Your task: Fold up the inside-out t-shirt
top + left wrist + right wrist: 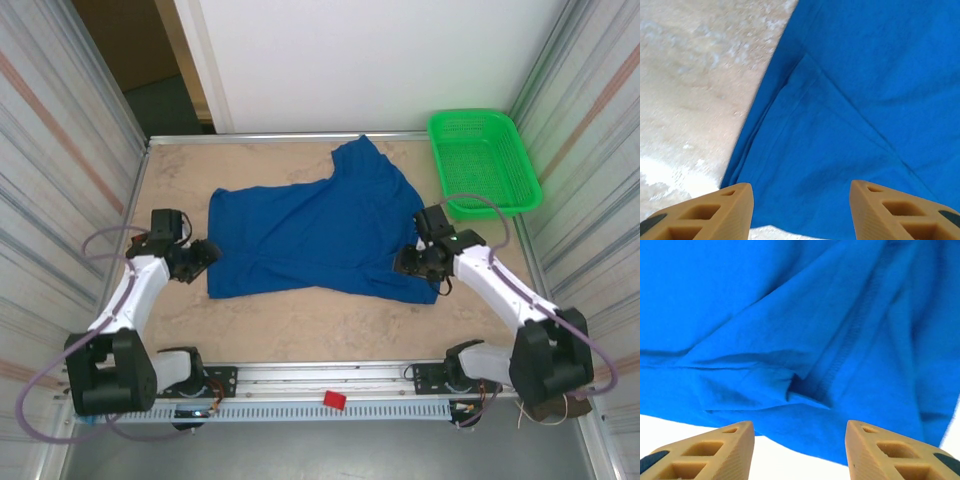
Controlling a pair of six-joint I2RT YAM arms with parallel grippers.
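We see the royal-blue soft cloth short-sleeved t-shirt [320,235] lying spread across the middle of the beige tabletop [320,330], one part reaching toward the far edge. The left end effector [801,192], fingers spread, sits at the shirt's left edge. The right end effector [800,430], likewise spread, sits at its rumpled right edge. A green plastic mesh basket [485,160] stands in the far right corner.

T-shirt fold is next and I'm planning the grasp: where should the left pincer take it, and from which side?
Take the t-shirt at its near-left corner, coming in from the left over the bare table. The cloth lies flat there with two free edges meeting, and the open left pincer faces that corner.
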